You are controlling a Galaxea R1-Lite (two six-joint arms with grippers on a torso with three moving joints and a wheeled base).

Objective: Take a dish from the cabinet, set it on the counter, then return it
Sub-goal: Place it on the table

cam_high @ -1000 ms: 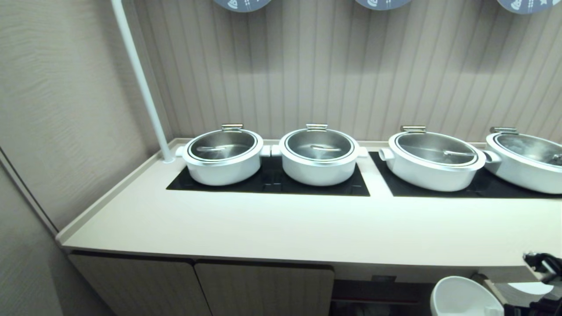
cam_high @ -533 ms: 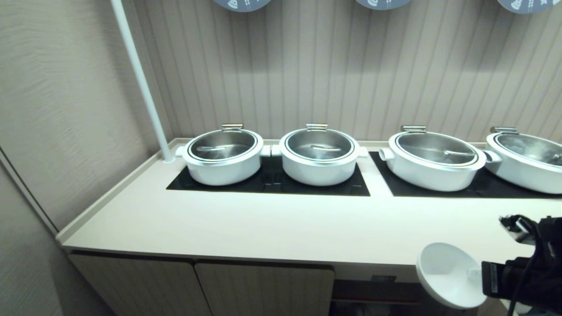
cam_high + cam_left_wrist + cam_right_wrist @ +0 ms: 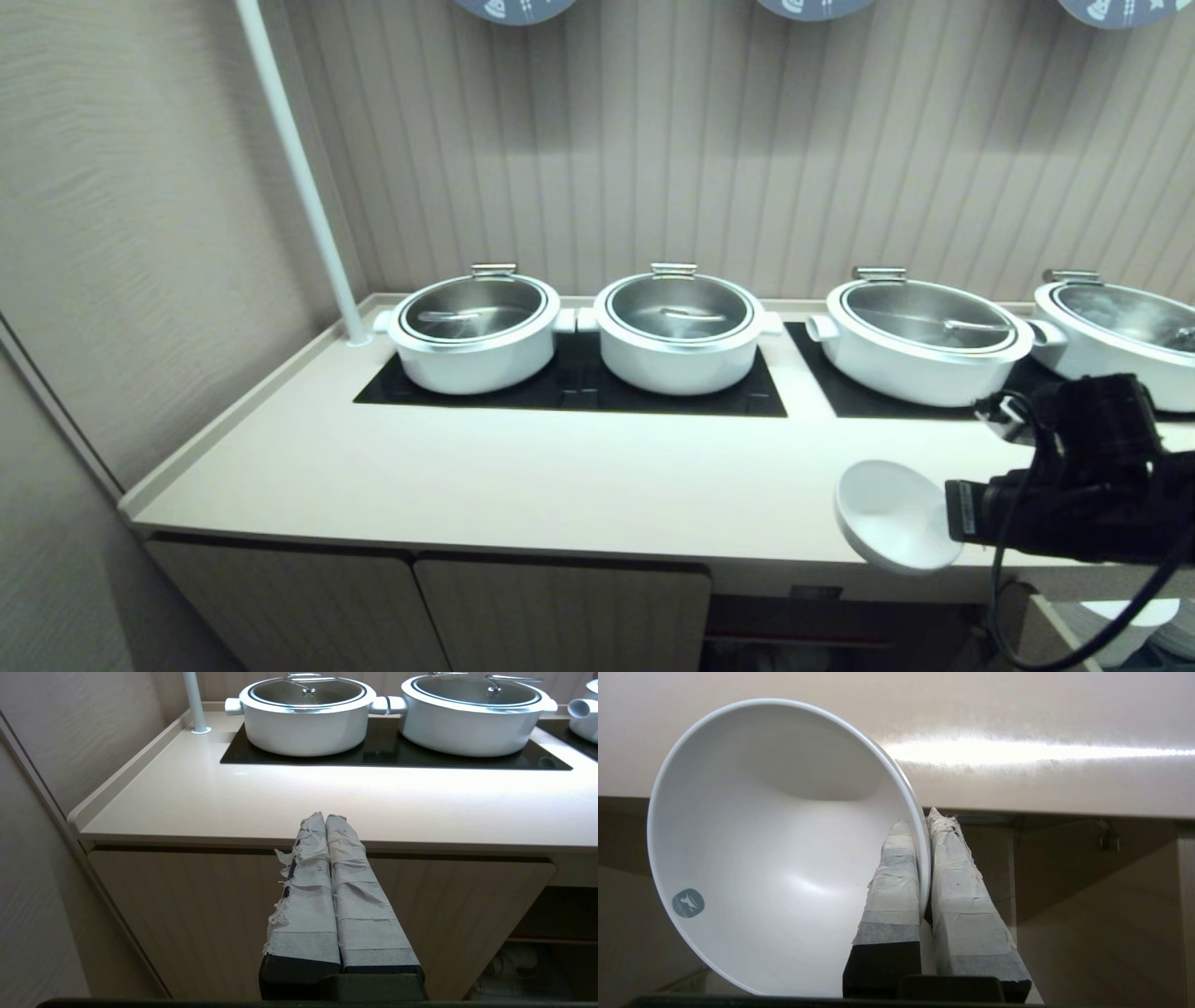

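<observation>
Dish held tilted over front edge of the counter, pinched at rim.
Right gripper clamps rim: one taped finger inside, one outside, reaching in from the right. Left gripper idle w/ fingers pressed together, facing the cabinet. Lidded pots further back.

Soft, even light is falling from overhead, and the scene is looking bright without harsh contrast. A white streak of glare is running along the tabletop near its front edge in the right wrist view. The glass lids of the pots are mirroring pale highlights. Shade is gathering beneath the tabletop's front edge, over the cabinet. The bowl is showing a soft sheen inside. Straight lines are bowing toward the head view's edges.
</observation>
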